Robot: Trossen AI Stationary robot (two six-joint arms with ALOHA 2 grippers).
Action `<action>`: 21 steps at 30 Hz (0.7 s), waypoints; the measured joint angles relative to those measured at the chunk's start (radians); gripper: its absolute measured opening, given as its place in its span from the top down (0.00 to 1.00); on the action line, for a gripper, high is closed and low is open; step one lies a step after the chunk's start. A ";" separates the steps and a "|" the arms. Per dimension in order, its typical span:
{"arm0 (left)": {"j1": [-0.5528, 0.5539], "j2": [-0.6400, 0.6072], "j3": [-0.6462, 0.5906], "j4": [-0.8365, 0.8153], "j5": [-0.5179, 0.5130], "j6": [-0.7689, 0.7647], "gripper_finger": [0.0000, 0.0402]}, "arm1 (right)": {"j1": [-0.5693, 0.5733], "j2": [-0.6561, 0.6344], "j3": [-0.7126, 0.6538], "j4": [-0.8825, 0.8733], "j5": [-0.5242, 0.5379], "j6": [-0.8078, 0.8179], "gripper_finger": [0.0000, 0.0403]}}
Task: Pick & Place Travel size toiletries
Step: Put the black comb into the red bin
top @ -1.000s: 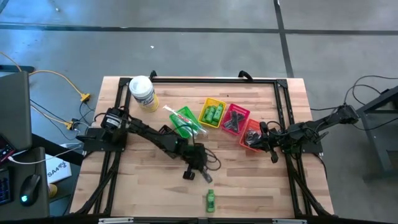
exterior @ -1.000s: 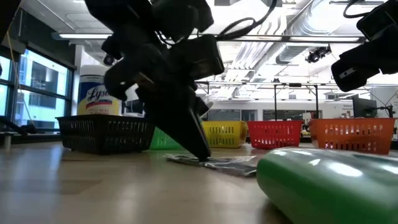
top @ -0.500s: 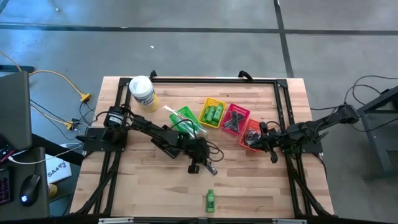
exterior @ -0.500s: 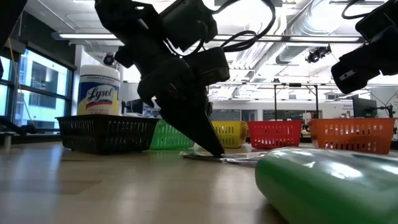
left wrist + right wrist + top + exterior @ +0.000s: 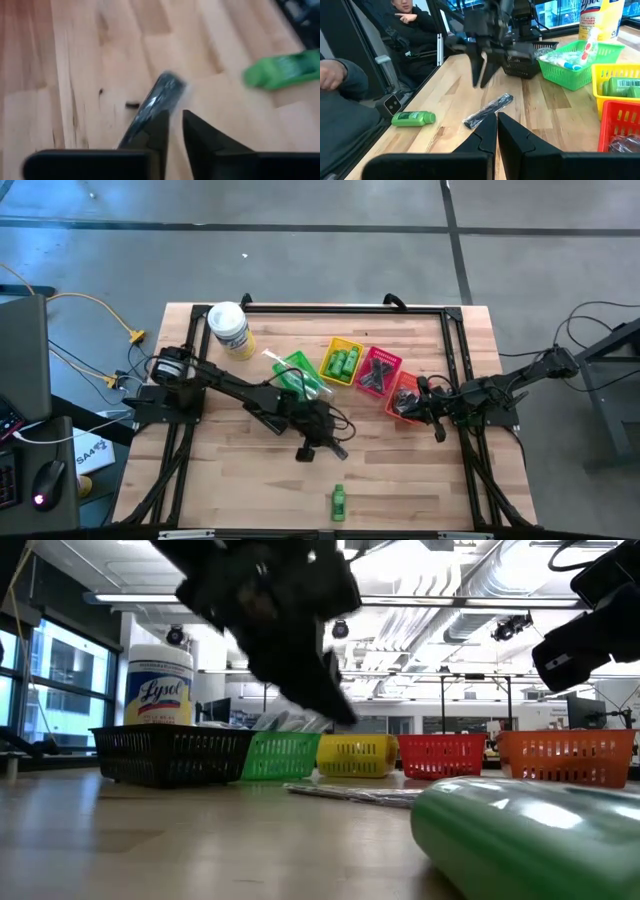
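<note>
A dark comb in a clear wrap lies flat on the wood near the table's middle. My left gripper hangs above it and a little to its left, fingers slanting down with a narrow gap and nothing between them. A green mini bottle lies on its side near the front edge. My right gripper waits shut at the table's right, beside the orange basket.
A row of small baskets stands behind the comb: green with wrapped toothbrushes, yellow with green bottles, red, and a black one. A white-lidded tub stands far left. Two people sit past the near edge.
My left gripper, its fingertips down on the wrapped comb, dragged it a short way toward the table's right and far side. It then rose clear of the comb and tipped up. The comb stays flat on the table.
</note>
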 joint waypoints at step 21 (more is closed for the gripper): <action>-0.027 -0.664 -0.071 -0.311 -0.381 0.072 0.75 | -0.001 0.039 0.000 0.057 0.053 -0.002 0.98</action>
